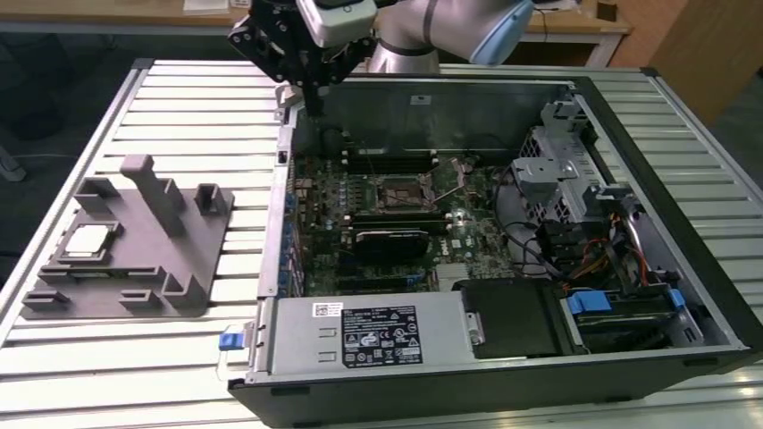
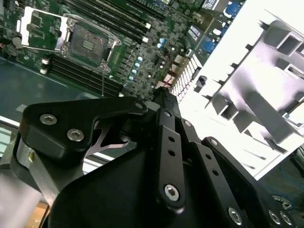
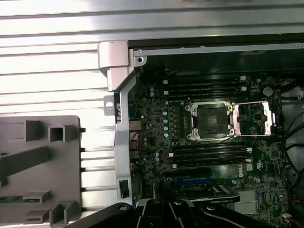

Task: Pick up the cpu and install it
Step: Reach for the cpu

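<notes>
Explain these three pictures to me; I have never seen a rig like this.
A grey robot arm carries a black end effector, its grasping tool. One picture comes from a camera off the arm; the two wrist views come from cameras riding on the arm. On the slatted table lies an open computer case, its motherboard socket uncovered. At the exterior view's left sits a grey holder with the cpu lying on it, not held. The end effector hangs above the case's edge, apart from the cpu.
</notes>
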Motion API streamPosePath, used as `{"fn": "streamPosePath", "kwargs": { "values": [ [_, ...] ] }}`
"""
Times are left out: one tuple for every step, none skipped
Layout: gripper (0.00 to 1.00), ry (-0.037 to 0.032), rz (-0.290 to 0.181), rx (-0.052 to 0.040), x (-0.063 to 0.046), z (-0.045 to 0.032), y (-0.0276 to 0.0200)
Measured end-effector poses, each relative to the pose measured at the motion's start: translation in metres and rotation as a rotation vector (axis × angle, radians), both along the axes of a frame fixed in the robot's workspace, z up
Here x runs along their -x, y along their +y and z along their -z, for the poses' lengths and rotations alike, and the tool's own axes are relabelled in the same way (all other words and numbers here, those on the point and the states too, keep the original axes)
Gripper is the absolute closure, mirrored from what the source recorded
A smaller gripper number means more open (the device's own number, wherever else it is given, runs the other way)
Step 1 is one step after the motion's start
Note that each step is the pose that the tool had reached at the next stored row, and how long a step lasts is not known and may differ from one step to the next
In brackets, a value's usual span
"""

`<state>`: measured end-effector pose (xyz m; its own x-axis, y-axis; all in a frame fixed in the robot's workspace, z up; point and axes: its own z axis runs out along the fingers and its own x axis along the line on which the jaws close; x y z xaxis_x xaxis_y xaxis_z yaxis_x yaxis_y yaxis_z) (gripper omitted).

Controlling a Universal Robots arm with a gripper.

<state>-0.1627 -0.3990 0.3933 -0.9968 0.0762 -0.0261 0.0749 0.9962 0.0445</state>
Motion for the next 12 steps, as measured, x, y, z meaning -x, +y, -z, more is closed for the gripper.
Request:
{"fn": "streamPosePath", "kwargs": {
  "values": [
    [0.89,-0.0001,0.0,0.0001,0.002,0.0,0.0],
    [0.89,-0.0002,0.0,0.0,0.004,0.0,0.0],
    [0.89,-0.0004,0.0,0.0001,0.007,0.0,0.0],
    [0.89,-0.0006,0.0,0.0,0.008,0.0,0.0],
    [0.89,-0.0007,0.0,0.0001,0.01,0.0,0.0],
    [0.89,-0.0008,0.0,0.0001,0.012,0.0,0.0],
    [0.89,-0.0008,0.0,0.0001,0.014,-0.0001,0.0],
    [0.89,-0.0011,0.0,0.0001,0.016,0.0,0.0],
    [0.89,-0.0012,0.0,0.0001,0.018,0.0,0.0],
    [0.89,-0.0014,0.0,0.0001,0.021,0.0,0.0],
    [0.89,-0.0015,0.0,0.0,0.023,0.0,0.0],
    [0.89,-0.0016,0.0,-0.0001,0.025,0.0,0.0]
  ]
}}
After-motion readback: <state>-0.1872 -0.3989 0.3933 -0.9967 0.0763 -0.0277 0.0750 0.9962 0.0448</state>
